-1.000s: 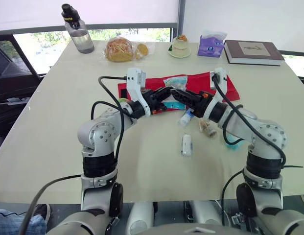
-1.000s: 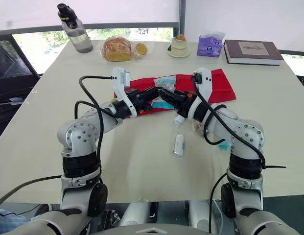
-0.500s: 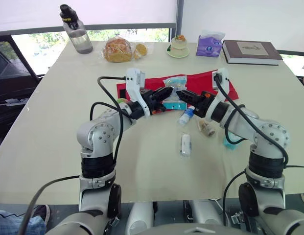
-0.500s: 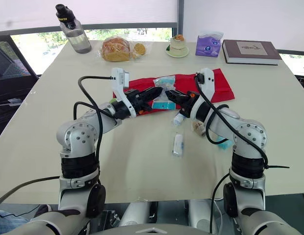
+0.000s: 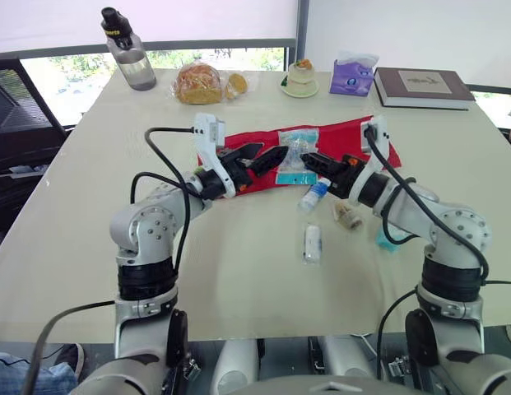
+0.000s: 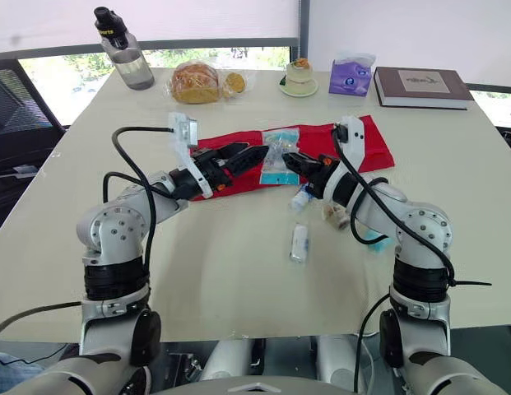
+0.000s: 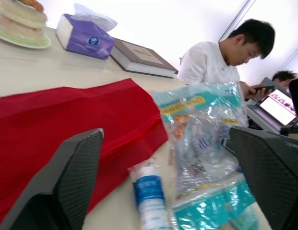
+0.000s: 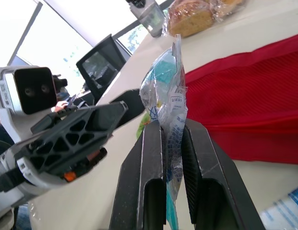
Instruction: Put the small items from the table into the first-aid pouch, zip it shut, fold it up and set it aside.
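First-aid pouch, red and flat, is seen lying across the middle of the table, and the filling step is judged to be in hand. On the left, the left gripper is held over the pouch's left end with its two fingers spread wide and nothing between them. The cloth is not touched. Just beside it, a clear packet is held up, pinched tight by the right gripper. Nearer the robot, a small tube, a white item, a brown item and a teal item are left on the table, so most of the packing is judged not yet done. For the next move, the pouch's mouth will likely need to be held open so the packet can be slid in and let go.
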Robot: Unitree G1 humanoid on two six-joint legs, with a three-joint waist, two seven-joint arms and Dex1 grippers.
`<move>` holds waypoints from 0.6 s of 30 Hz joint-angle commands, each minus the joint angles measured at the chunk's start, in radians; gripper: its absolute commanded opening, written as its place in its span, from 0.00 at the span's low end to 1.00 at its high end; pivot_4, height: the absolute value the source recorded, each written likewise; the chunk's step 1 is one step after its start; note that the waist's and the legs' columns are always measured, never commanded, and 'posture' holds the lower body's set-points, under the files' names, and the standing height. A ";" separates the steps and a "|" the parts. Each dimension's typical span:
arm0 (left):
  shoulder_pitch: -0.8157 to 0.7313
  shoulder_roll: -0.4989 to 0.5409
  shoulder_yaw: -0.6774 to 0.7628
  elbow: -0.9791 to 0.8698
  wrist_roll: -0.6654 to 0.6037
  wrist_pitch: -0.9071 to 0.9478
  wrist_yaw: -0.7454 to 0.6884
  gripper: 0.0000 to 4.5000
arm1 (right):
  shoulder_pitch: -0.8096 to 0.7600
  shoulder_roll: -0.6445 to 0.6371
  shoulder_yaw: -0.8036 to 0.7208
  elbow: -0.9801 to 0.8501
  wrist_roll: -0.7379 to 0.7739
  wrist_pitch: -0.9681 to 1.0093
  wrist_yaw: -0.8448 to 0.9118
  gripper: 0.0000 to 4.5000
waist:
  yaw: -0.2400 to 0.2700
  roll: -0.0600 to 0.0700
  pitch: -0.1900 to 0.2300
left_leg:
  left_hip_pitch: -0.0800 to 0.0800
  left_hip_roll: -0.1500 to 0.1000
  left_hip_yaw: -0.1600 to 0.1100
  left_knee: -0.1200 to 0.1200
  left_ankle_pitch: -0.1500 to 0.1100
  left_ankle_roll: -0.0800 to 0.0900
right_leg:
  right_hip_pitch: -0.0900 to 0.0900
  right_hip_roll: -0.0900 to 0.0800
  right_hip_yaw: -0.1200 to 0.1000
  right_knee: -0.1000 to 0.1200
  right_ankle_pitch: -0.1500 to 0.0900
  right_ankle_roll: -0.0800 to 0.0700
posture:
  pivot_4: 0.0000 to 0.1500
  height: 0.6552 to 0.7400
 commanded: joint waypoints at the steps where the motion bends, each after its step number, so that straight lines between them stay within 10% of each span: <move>1: -0.001 0.073 0.000 0.041 0.064 -0.085 -0.068 0.99 | 0.025 -0.031 -0.041 -0.046 0.033 -0.016 -0.010 0.00 | 0.000 0.000 0.000 | 0.000 0.000 0.000 0.000 0.000 0.000 | 0.000 0.000 0.000 0.000 0.000 0.000 | 1.00 1.00; 8: 0.014 0.296 -0.188 0.270 0.393 -0.415 -0.245 0.99 | 0.108 -0.093 -0.065 -0.087 0.082 -0.017 -0.033 0.00 | 0.001 0.000 0.000 | 0.000 0.000 0.001 -0.002 0.000 0.000 | -0.001 0.000 0.001 -0.001 0.000 0.000 | 1.00 1.00; 18: -0.142 0.320 -0.390 0.664 0.735 -0.843 -0.345 0.99 | 0.153 -0.105 -0.047 -0.117 0.103 -0.063 -0.069 0.00 | 0.004 0.000 0.000 | 0.000 0.000 0.001 -0.002 0.000 0.000 | -0.001 -0.001 0.001 -0.002 0.000 0.000 | 1.00 1.00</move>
